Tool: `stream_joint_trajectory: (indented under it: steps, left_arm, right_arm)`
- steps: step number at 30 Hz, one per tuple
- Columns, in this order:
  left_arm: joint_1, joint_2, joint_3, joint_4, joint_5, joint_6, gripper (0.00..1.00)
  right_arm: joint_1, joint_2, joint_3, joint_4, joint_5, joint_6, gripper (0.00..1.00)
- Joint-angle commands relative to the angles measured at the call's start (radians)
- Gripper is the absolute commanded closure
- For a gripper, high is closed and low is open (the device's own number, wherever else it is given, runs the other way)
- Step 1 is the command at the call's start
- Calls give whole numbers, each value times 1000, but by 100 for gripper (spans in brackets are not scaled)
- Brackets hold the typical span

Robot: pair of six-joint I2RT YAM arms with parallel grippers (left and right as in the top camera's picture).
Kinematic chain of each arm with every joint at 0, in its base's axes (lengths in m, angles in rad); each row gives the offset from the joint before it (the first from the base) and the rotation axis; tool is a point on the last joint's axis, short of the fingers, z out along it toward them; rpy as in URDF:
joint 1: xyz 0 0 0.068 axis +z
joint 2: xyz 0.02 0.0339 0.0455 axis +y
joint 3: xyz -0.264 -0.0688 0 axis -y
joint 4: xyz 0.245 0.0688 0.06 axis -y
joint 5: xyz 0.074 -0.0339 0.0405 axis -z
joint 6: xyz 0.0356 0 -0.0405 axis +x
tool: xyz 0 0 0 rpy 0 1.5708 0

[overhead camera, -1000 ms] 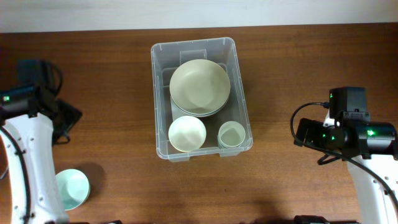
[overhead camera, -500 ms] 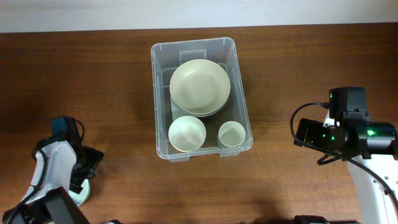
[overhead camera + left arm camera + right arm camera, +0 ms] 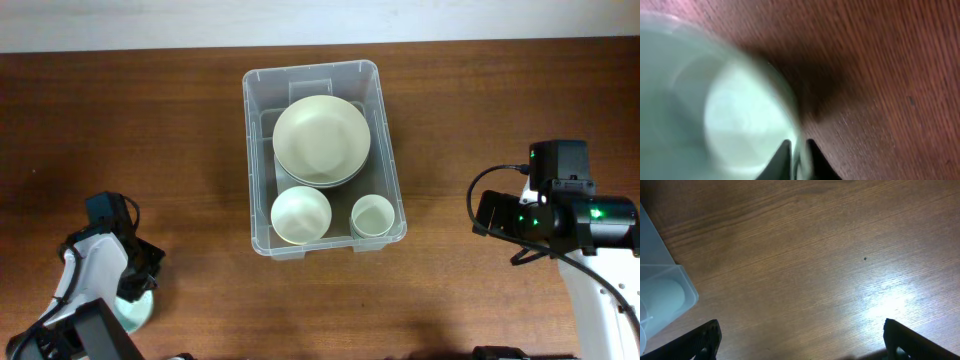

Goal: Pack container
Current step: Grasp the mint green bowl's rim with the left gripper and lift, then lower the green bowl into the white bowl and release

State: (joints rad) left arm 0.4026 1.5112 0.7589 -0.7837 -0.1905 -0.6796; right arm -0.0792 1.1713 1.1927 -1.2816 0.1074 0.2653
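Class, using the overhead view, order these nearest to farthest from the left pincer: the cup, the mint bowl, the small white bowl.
1. The mint bowl, at the left pincer, lower left.
2. The small white bowl, in the container, leftward.
3. The cup, in the container, rightward.

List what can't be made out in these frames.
1. Left wrist view: blurred; whether the left gripper clamps the mint bowl rim is unclear.
2. Overhead: the left arm hides most of the mint bowl.
3. Right wrist view: only a corner of the container shows, cut by the left edge.
4. Overhead: the large bowl covers the stack beneath it; count unknown.
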Motion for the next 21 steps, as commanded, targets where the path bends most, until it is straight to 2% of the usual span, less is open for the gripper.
stream_joint_trajectory:
  steps: [1,3,7,13,17,21]
  left_arm:
    - [6,0,-7,2,19,0,96]
    - [6,-1,-6,3,19,6,99]
    - [5,-1,16,11,20,63,99]
    - [-45,-3,245,-113,90,159,100]
    - [-176,-3,479,-249,90,193,99]
    - [-393,-3,704,-351,90,208,99]
  right_arm:
    - [-6,-6,1,-1,-2,2,1]
    - [-6,-6,1,-1,-2,2,1]
    - [-6,-6,1,-1,-2,1,1]
    - [-6,-6,1,-1,-2,1,1]
    - [-6,-6,1,0,-1,2,1]
    - [-6,-6,1,3,-2,2,1]
